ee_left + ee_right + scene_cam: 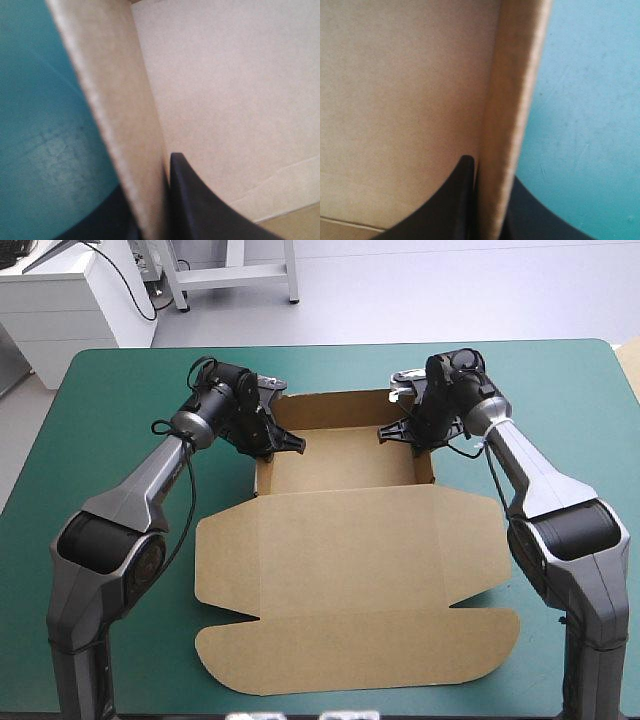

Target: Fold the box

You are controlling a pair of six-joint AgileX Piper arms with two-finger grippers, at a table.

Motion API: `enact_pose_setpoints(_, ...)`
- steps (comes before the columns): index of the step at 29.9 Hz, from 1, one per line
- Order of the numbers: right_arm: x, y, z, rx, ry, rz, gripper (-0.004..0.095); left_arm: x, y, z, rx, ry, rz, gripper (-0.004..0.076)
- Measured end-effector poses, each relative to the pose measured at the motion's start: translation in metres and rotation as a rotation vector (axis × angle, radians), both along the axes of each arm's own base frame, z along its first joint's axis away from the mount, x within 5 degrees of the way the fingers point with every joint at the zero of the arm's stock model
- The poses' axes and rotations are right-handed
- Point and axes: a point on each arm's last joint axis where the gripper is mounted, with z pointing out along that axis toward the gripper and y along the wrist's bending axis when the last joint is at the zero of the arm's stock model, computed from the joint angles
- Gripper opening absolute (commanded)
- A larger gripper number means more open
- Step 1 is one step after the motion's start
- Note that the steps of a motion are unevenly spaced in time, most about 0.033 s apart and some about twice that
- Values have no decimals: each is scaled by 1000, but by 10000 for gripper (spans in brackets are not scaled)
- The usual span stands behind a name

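you get little of either grip from above: the box (pixel 350 550) lies at the middle of the teal-green surface (pixel 120 380), and in the high view the left tool (pixel 272 445) and the right tool (pixel 405 430) reach to its far part, their wrists covering most of the fingers

each wrist view is filled with board and soft in focus, so the box's outline is cut off there

in the left wrist view one black finger (pixel 200 210) stands inside the tray against the left side wall; its partner, outside the wall, shows only as a dark shape low beside the surface. the wall is pinched between them, so the left tool is all but closed on the box

the right wrist view gives you the same on the other side: one finger inside the tray, touching the right side wall, the other half hidden behind that wall on the surface side. the right tool is likewise nearly closed, holding the box by that wall

the box is plain brown board. its far part is an open tray with the far wall and both side walls raised. the lid lies flat toward the near edge, with a rounded ear at each side and a long front flap with rounded corners
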Motion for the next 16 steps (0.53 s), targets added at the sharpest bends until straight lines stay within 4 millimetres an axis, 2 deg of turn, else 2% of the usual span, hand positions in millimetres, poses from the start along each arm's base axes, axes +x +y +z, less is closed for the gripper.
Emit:
enact_pose_setpoints(2,0,1,0,10,1,23,575,0,1,0,17,-5,-38,308)
enact_pose_setpoints(4,-1,4,1,32,6,36,696,0,1,0,28,-6,-69,440)
enact_pose_setpoints(7,-3,10,1,70,12,50,710,-2,-2,-1,32,0,-90,584)
enact_pose_setpoints(11,-4,14,2,85,12,59,696,-2,-4,0,36,-3,-80,601)
enact_pose_setpoints(16,-5,12,6,75,-3,62,696,1,-5,13,17,-43,-73,601)
